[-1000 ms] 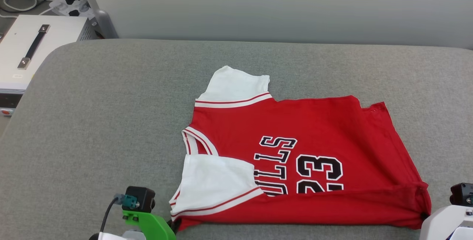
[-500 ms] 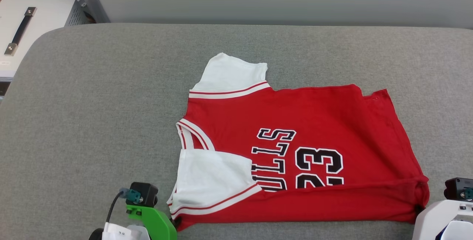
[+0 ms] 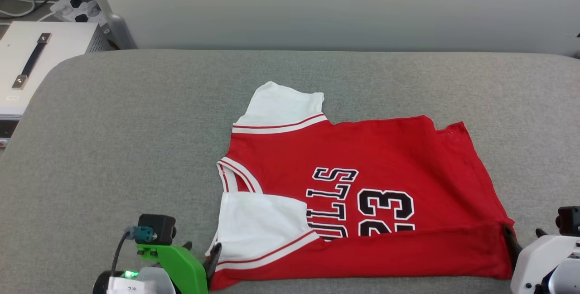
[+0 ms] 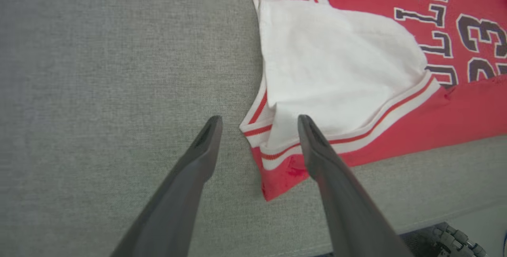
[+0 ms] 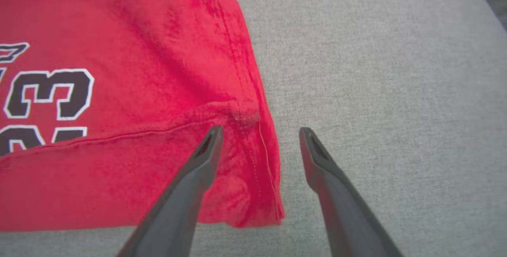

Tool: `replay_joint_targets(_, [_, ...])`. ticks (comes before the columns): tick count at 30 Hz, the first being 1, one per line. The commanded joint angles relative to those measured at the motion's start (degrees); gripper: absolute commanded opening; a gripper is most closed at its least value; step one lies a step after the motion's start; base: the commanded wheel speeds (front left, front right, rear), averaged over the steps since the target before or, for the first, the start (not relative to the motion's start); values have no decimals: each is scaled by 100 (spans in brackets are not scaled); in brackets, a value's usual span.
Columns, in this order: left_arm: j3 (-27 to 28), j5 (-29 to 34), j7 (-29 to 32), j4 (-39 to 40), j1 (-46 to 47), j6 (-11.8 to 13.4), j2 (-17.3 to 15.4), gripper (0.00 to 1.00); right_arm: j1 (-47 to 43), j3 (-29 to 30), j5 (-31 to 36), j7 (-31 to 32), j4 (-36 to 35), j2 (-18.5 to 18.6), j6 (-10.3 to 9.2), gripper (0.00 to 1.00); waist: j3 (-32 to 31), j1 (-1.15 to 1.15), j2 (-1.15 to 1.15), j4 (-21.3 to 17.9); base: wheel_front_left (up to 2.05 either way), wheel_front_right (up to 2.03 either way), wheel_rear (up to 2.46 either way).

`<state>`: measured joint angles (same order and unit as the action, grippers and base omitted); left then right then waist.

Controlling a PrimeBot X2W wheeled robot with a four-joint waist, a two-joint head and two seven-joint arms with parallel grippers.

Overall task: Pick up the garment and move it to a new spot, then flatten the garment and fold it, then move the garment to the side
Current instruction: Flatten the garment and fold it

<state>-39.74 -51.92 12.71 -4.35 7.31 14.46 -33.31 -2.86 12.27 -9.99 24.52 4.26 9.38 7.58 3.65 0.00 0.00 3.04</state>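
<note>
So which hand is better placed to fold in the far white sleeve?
Probably left. The open left hand is at the sleeve end of the T-shirt, nearer the far white sleeve; the right hand is at the hem.

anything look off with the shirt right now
No damage shows, but the garment lies unevenly folded: its near edge is flipped up over the bottom of the print, the near white sleeve overlaps the print too, and a hem corner juts out at the far right.
</note>
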Motion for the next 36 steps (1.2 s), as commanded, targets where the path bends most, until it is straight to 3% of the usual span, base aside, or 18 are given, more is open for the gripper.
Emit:
replay_joint_targets(1, [88,91,-138,139,-35,45,-80,100,13,-45,-69,-130,-138,33,-9,100,-86,0,0,-41,0,0,0])
replay_joint_targets(7, [420,372,-951,587,82,97,-128,100,47,-235,-151,-878,-613,47,-9,100,-83,0,0,-174,0,0,0])
replay_joint_targets(14, [684,952,-2458,602,311,-188,14,100,176,-384,-252,-2047,-1028,-136,-9,100,137,0,0,-407,0,0,0])
replay_joint_targets(21, [1129,1510,-2764,511,800,-555,337,100,305,-690,-275,-2940,-1244,-274,-9,100,594,0,0,-680,0,0,0])
replay_joint_targets(27, [1048,1833,-2524,16,1885,-1096,224,100,565,-894,-260,-3193,-1314,-353,-9,100,1098,0,0,-941,0,0,0])
replay_joint_targets(33, [704,1897,-1157,-840,3595,-1834,56,100,834,-1051,-257,-3273,-1459,-422,-9,100,1581,0,0,-1168,0,0,0])
replay_joint_targets(36, [555,1660,-274,-1375,4324,-2032,102,100,953,-1118,-256,-3279,-1503,-438,-9,100,1760,0,0,-1273,0,0,0])
